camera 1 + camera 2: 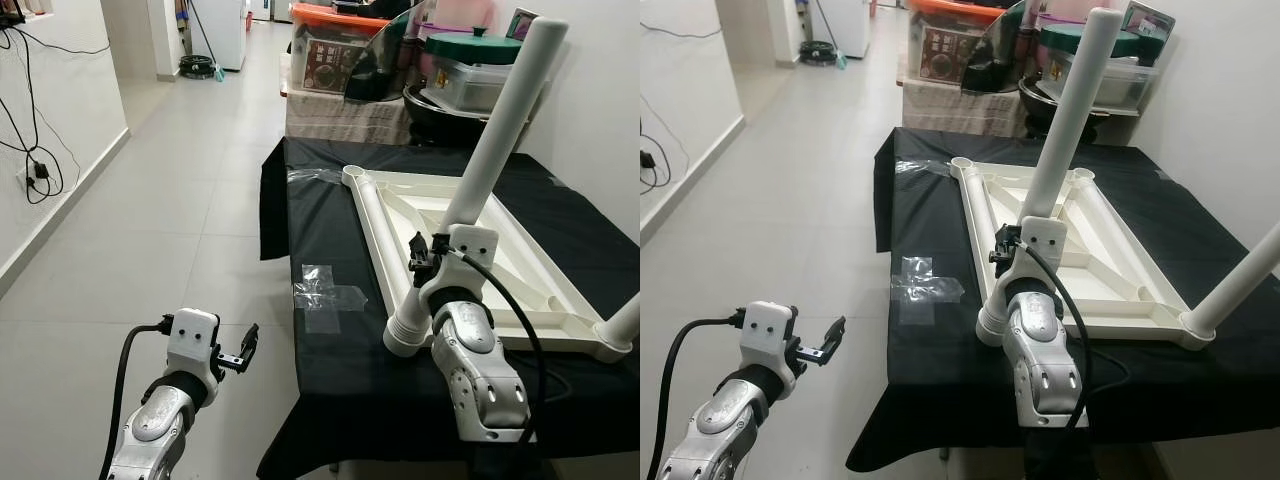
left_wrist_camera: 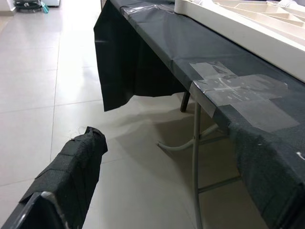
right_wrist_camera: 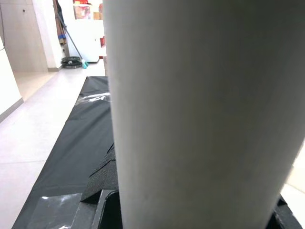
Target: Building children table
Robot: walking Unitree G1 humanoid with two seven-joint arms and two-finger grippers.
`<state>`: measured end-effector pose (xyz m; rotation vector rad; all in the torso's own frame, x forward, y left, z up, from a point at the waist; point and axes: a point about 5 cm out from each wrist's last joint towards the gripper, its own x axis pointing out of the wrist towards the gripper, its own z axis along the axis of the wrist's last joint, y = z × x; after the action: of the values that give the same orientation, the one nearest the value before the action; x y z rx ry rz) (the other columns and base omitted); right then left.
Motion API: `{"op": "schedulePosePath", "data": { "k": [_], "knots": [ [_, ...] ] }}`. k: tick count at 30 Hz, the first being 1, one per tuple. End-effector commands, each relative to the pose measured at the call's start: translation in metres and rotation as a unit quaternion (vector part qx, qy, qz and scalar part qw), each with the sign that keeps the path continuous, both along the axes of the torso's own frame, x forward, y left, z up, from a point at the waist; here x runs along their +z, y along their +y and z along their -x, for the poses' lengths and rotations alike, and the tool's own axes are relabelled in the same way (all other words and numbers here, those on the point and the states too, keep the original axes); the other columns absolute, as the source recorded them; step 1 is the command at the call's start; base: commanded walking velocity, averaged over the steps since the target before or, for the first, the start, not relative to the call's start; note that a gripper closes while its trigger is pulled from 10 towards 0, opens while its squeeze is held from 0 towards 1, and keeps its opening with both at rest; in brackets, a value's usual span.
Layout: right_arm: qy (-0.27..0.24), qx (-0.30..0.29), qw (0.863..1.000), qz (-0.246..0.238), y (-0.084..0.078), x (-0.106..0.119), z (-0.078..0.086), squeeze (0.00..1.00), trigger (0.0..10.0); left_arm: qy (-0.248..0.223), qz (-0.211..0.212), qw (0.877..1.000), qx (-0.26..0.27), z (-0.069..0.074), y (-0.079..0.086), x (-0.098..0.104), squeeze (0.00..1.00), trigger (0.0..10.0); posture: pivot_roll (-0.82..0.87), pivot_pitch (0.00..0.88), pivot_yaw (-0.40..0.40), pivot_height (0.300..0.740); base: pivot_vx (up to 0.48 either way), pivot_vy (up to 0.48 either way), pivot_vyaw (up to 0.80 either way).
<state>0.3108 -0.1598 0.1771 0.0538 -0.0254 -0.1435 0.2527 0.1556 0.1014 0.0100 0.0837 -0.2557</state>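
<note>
The right gripper (image 1: 428, 252) is clamped on a smooth white cylindrical leg (image 1: 487, 150) at the near-left corner of the upturned ribbed plastic tabletop (image 1: 560, 290), on black cloth (image 1: 330, 330). The left gripper (image 1: 243, 347), fingers parted, hangs over glossy floor tiles (image 1: 170, 200).

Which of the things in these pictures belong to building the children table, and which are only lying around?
For the job:
- white table top, upside down on the black cloth
- white leg, held by the right gripper
- second leg at the near right corner

Only lying around:
- clear tape on the black cloth
- storage boxes behind the table
- wall cables
- left gripper, idle above the floor
</note>
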Motion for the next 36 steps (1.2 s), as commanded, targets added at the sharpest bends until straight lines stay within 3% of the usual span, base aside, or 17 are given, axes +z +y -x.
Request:
{"op": "schedulePosePath", "data": {
  "k": [1, 11, 34, 35, 36],
  "knots": [
    [0.058, -0.028, 0.998, -0.003, -0.013, -0.022, 0.001, 0.10, 10.0, 0.007, 0.000, 1.000, -0.006, 0.000, -0.004, -0.004, 0.00, 10.0, 0.09, 0.000, -0.094, 0.740, 0.000, 0.000, 0.00],
    [0.050, -0.025, 0.998, -0.006, -0.012, -0.015, -0.002, 0.09, 10.0, 0.003, 0.024, 1.000, -0.014, 0.002, -0.006, -0.002, 0.00, 10.0, 0.09, 0.000, -0.098, 0.740, 0.000, 0.000, 0.00],
    [0.046, -0.027, 0.999, -0.010, -0.011, -0.010, -0.003, 0.09, 10.0, 0.001, 0.024, 1.000, -0.014, 0.002, -0.007, -0.002, 0.00, 10.0, 0.09, 0.000, -0.099, 0.740, 0.000, 0.000, 0.00],
    [0.045, -0.028, 0.999, -0.011, -0.012, -0.010, -0.003, 0.14, 10.0, 0.001, 0.024, 1.000, -0.015, 0.002, -0.007, -0.002, 0.00, 10.0, 0.09, 0.000, -0.099, 0.740, 0.000, 0.000, 0.00],
    [0.044, -0.028, 0.999, -0.011, -0.012, -0.009, -0.002, 0.25, 10.0, 0.001, 0.024, 1.000, -0.015, 0.002, -0.007, -0.002, 0.00, 10.0, 0.09, 0.000, -0.098, 0.740, 0.000, 0.000, 0.00]
  ]
}}
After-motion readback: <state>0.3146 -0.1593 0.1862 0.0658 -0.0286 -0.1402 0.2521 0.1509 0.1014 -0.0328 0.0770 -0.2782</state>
